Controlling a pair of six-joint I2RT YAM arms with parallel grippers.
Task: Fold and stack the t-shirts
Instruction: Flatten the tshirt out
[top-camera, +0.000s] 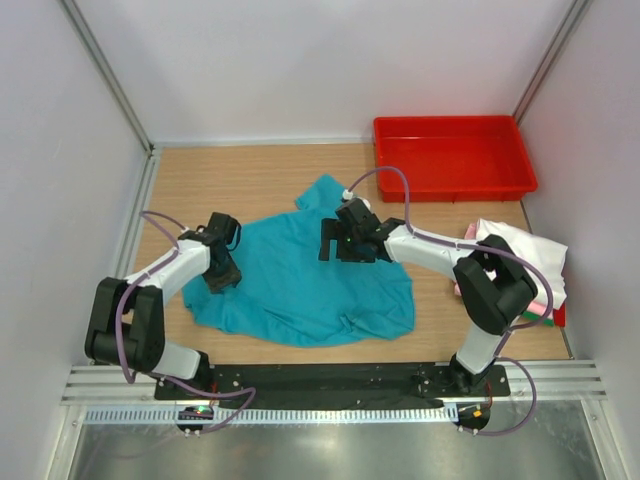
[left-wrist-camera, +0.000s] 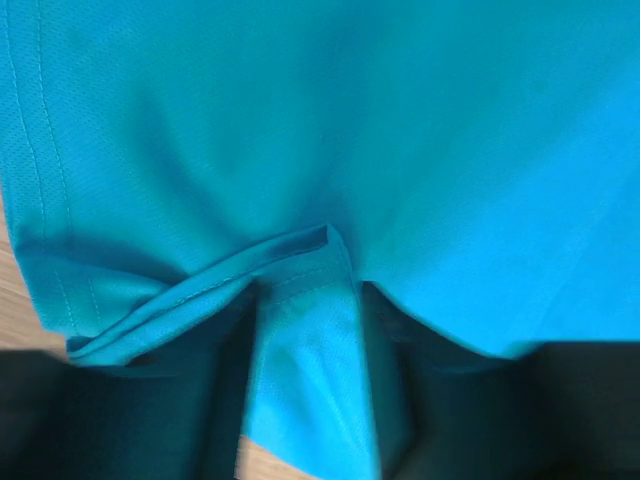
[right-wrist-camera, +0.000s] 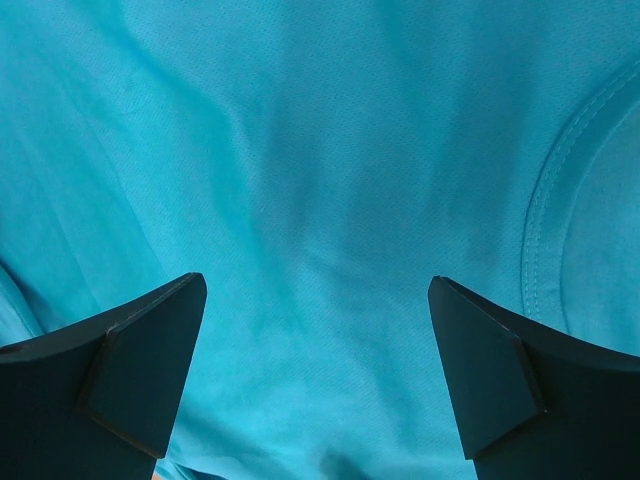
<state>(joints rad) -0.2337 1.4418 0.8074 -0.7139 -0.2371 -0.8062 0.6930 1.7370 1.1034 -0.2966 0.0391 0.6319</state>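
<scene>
The teal t-shirt (top-camera: 300, 290) lies crumpled and spread across the middle of the tabletop (top-camera: 230, 180). The folded shirts (top-camera: 520, 250) sit in a pile at the right edge, under my right arm. The red tray (top-camera: 450, 192) is at the far right, close to both.

My left hand (top-camera: 222, 268) is down at the shirt's left edge. A doubled fold of hem (left-wrist-camera: 250, 265) runs between its fingers (left-wrist-camera: 215, 400), but I cannot tell whether they are clamped on it or just standing either side. My right hand (top-camera: 338, 243) hovers over the far middle of the shirt, spread wide and grasping nothing, with a curved seam (right-wrist-camera: 545, 200) just to its right.

The risks I see:
- The fold on the left looks thin and bunched, so it could slip out if I lift before the grasp is firm.
- I may catch two layers instead of one, and the shirt would then drag as a lump rather than open flat.
- If my right hand pinches plain cloth away from an edge, the fold will come out crooked.
</scene>
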